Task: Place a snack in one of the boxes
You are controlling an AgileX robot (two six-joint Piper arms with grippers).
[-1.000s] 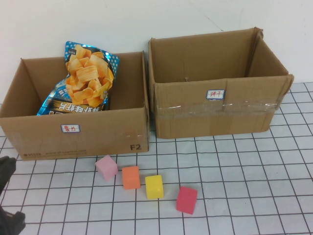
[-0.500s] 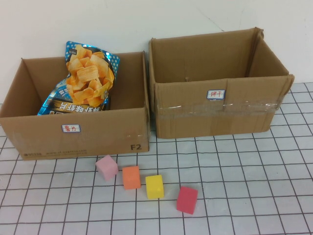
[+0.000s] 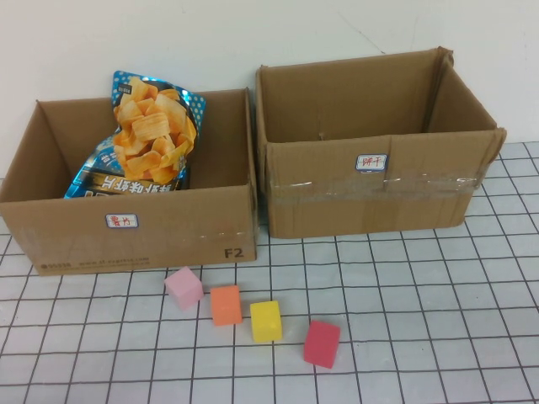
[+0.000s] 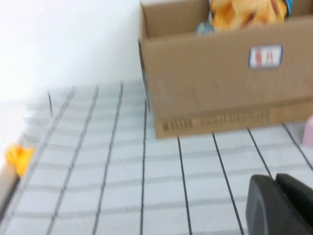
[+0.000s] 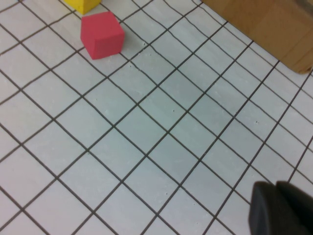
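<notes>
A blue snack bag (image 3: 145, 139) printed with orange chips leans upright inside the left cardboard box (image 3: 168, 227); its top shows in the left wrist view (image 4: 244, 12). The right cardboard box (image 3: 379, 198) looks empty. Neither gripper shows in the high view. My left gripper (image 4: 276, 200) is shut and empty, low over the gridded table in front of the left box (image 4: 215, 88). My right gripper (image 5: 276, 205) is shut and empty over the bare grid, away from the red cube (image 5: 101, 35).
Pink (image 3: 184, 288), orange (image 3: 225, 305), yellow (image 3: 266, 321) and red (image 3: 322, 343) cubes lie in a row in front of the boxes. A small yellow-orange object (image 4: 18, 159) sits at the table's left edge. A white wall stands behind the boxes.
My left gripper, seen at the high view's lower left edge one second ago, has withdrawn out of that view. The bag, boxes and cubes have not moved.
</notes>
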